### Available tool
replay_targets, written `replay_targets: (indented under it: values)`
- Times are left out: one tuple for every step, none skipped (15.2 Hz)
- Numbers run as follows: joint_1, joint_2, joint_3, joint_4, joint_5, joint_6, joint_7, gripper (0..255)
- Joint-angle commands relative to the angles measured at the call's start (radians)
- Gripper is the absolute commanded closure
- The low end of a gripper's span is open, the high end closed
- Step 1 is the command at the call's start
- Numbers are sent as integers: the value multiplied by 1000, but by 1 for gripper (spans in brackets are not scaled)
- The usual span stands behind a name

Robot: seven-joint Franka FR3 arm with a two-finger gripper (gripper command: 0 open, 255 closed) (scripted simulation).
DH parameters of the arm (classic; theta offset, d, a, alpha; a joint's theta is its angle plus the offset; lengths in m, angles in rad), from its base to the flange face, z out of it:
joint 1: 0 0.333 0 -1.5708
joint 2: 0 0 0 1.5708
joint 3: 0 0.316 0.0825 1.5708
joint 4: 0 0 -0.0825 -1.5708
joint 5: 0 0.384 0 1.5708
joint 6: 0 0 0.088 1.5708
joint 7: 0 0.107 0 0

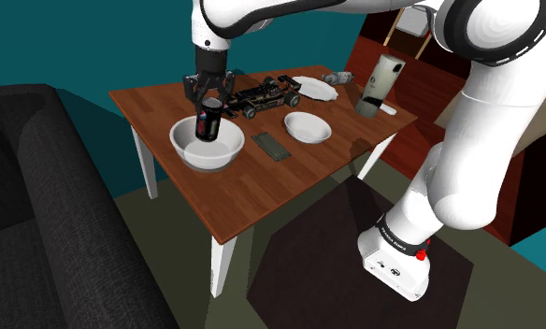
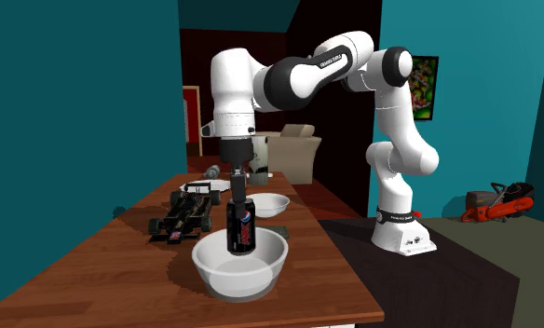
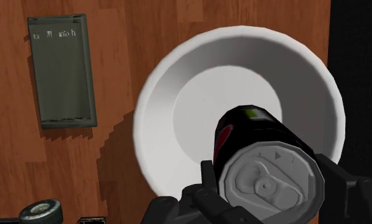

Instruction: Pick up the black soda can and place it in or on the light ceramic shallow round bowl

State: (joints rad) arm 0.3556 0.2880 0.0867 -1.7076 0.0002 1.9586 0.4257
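Note:
A black soda can (image 1: 208,122) with a red and blue logo hangs upright, its bottom about level with the rim of a large white round bowl (image 1: 182,150) near the table's front corner. My gripper (image 1: 208,101) is shut on the can's top end from above. In the second exterior view the can (image 2: 242,225) hangs over the bowl (image 2: 261,270) under the gripper (image 2: 239,191); it does not touch the bottom. The wrist view looks down on the can's lid (image 3: 264,181), clasped between the black fingers (image 3: 207,184), over the bowl (image 3: 178,83).
On the wooden table (image 1: 262,192) a smaller shallow white bowl (image 1: 307,127), a flat grey device (image 1: 271,146), a black toy race car (image 1: 262,93), a white plate (image 1: 316,87) and a tilted pale cylinder (image 1: 381,82) lie nearby. A dark sofa (image 1: 37,206) stands beside the table.

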Motion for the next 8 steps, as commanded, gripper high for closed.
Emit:
replay_targets:
  values:
    - [0, 0, 0, 0, 0, 1, 0, 255]
    - [0, 0, 0, 0, 0, 1, 0, 255]
    - [0, 0, 0, 0, 0, 1, 0, 255]
    - [0, 0, 0, 0, 0, 1, 0, 255]
    - [0, 0, 0, 0, 0, 1, 0, 0]
    - [0, 0, 0, 0, 0, 1, 0, 0]
    - [0, 0, 0, 0, 0, 1, 0, 0]
    - [0, 0, 0, 0, 0, 1, 0, 0]
